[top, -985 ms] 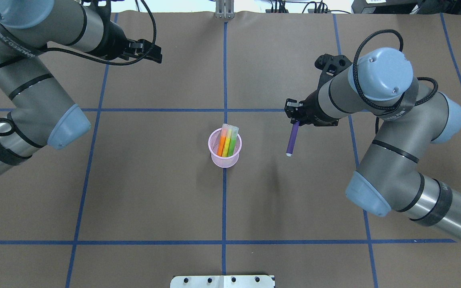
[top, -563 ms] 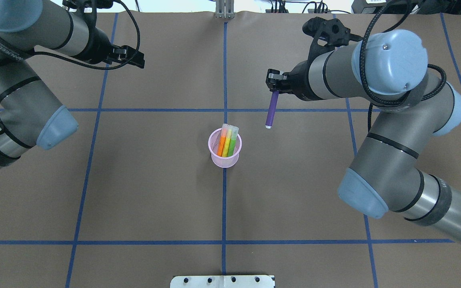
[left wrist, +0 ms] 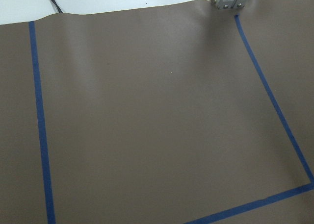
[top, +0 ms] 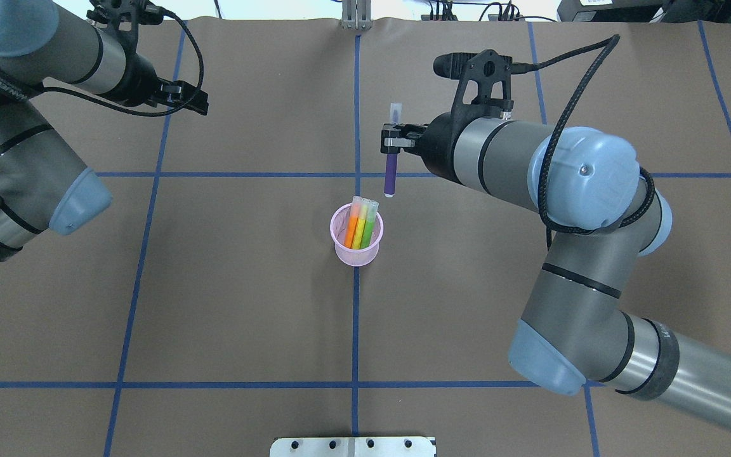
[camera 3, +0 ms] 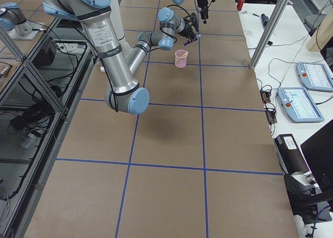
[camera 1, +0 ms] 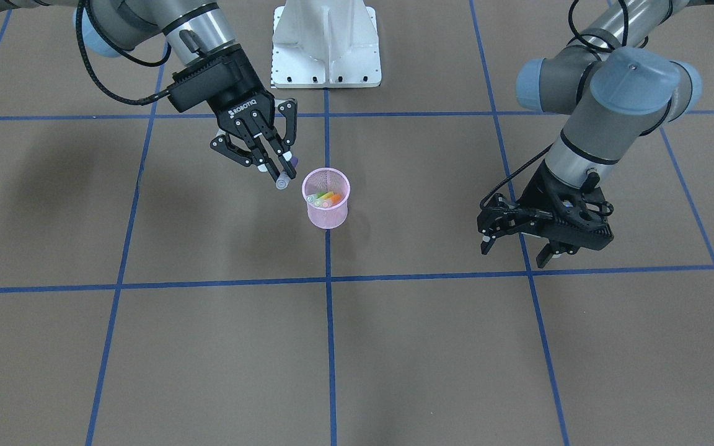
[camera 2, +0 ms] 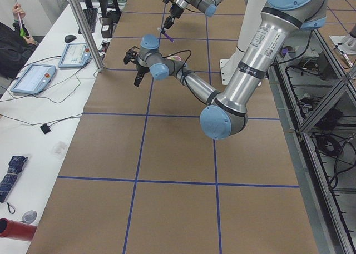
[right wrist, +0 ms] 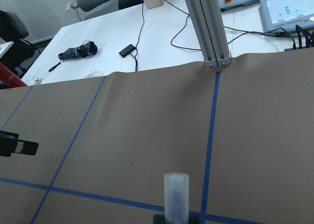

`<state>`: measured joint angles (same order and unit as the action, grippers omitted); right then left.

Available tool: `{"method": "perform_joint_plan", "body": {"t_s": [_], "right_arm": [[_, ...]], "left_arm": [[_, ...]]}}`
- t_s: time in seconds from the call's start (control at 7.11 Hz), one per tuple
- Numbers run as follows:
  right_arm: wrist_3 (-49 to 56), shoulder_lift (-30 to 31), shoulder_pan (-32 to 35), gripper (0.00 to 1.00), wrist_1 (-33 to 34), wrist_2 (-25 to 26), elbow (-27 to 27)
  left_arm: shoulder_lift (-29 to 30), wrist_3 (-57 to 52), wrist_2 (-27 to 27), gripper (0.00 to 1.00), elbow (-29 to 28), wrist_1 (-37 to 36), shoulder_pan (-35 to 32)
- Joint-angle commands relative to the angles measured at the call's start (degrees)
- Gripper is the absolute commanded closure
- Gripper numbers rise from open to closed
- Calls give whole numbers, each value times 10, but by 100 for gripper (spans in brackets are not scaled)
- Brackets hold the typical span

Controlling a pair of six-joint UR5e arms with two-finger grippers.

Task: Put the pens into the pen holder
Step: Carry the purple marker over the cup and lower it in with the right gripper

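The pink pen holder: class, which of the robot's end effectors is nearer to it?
Right. The right end effector, gripping the purple pen, hangs close by the pen holder, on the robot's right of it. The left end effector, open, sits well off to the left.

I'm running this rig remotely in a robotics lab; brown table (top: 245, 304) gridded with blue tape (top: 356, 317); aluminium post (camera 3: 269, 29); teach pendants (camera 3: 299, 103) (two) on a white side bench (camera 3: 296, 45).
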<state>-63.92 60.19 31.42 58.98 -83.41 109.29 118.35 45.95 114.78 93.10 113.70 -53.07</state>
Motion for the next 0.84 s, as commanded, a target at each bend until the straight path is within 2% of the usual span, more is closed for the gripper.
{"method": "perform_joint_plan", "body": {"t_s": [0.0, 0.28, 0.56, 0.7], "right_arm": [[27, -5, -21, 100, -109, 28, -67], [51, -6, -31, 100, -130, 39, -77], [93, -10, -60, 100, -132, 76, -82], [93, -10, -72, 100, -131, 82, -86]], "left_arm": [[-1, 1, 0, 0, -11, 4, 0], [-1, -1, 0, 0, -24, 4, -1], [4, -5, -4, 1, -48, 5, -1], [3, -40, -5, 1, -50, 2, -7]]}}
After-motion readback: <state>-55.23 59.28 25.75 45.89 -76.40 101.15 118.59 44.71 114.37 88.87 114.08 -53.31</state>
